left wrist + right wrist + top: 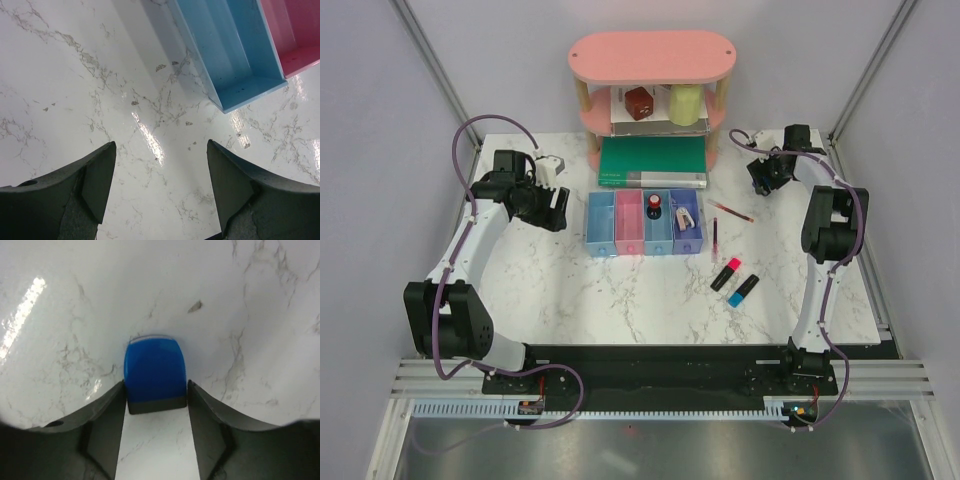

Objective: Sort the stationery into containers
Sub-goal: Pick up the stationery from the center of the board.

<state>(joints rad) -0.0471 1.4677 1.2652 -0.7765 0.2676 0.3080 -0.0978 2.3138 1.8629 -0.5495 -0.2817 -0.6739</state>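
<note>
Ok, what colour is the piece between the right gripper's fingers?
The piece is blue with a dark end, clearest in the right wrist view.

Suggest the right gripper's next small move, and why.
Probably finish closing, then lift straight up. The right gripper is still closing on the small blue piece, one finger on either side, at the far right of the table, well away from the bins. Clearing the surface first should avoid dragging it on the way over.
</note>
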